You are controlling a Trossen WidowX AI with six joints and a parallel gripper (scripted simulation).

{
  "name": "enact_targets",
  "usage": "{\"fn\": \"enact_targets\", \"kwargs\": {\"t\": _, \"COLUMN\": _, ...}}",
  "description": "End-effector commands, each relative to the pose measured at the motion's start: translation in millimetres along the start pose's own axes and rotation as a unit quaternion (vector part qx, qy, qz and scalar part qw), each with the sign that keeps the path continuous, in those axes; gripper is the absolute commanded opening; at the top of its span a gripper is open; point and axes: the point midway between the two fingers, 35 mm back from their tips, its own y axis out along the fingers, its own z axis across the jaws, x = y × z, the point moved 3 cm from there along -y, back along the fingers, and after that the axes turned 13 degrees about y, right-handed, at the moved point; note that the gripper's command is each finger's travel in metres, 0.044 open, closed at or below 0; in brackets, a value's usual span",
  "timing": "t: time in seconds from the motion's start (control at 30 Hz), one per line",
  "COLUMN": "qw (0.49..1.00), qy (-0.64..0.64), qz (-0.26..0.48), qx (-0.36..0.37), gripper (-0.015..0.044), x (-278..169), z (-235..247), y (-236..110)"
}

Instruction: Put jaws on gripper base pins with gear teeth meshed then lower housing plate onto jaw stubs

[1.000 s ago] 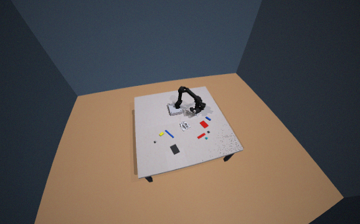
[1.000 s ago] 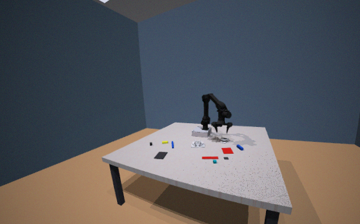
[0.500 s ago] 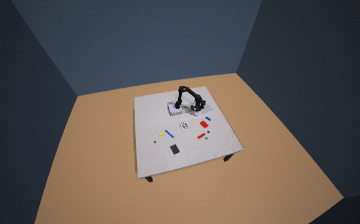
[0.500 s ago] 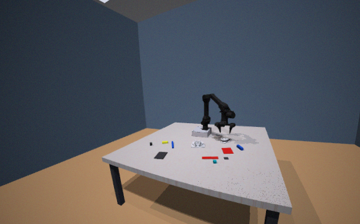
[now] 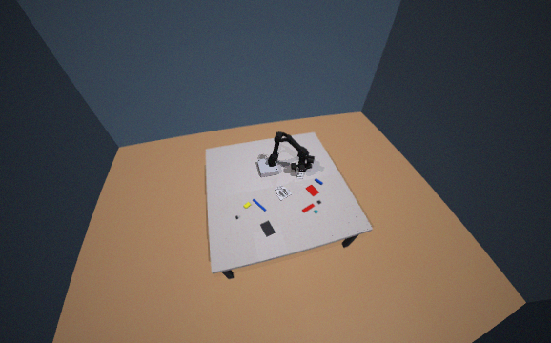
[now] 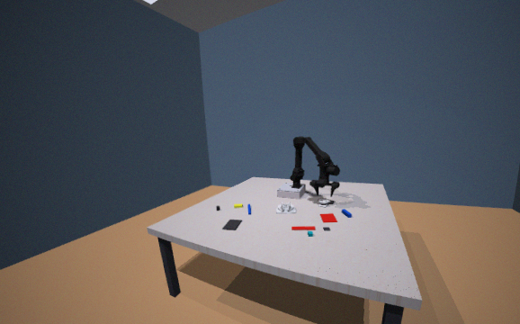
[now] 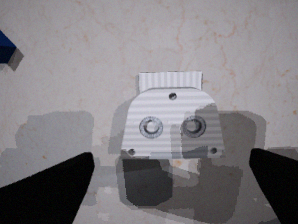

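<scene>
The white housing plate (image 5: pixel 300 175) (image 6: pixel 324 202) (image 7: pixel 172 112) lies on the table, with two round sockets, three small holes and a raised strip along its far edge in the wrist view. My gripper (image 5: pixel 301 168) (image 6: pixel 325 195) (image 7: pixel 172 159) is open and empty. It hangs above the plate, one finger to either side and slightly nearer than the plate in the wrist view. The gripper base (image 5: pixel 282 197) (image 6: pixel 286 211) lies apart from the plate, in the middle of the table. Grey jaw shapes stand on it; they are too small to tell whether their teeth mesh.
A blue bar (image 5: pixel 318 181) (image 6: pixel 346 213) (image 7: pixel 6 49) and a red plate (image 5: pixel 312 191) (image 6: pixel 328 218) lie near the housing plate. Another blue bar (image 5: pixel 259 205) (image 6: pixel 249 209) and a yellow block (image 5: pixel 247 205) (image 6: pixel 238 205) lie left of the base. A black plate (image 5: pixel 268 229) (image 6: pixel 232 225) lies farther forward.
</scene>
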Motion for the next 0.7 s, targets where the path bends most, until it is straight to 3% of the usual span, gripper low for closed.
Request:
{"fn": "enact_targets", "kwargs": {"t": 0.0, "qw": 1.0, "qy": 0.003, "qz": -0.001, "qx": -0.004, "gripper": 0.044, "x": 0.2, "z": -2.0, "y": 7.5}}
{"fn": "enact_targets", "kwargs": {"t": 0.67, "qw": 1.0, "qy": 0.003, "qz": -0.001, "qx": -0.004, "gripper": 0.044, "x": 0.2, "z": -2.1, "y": 25.5}}
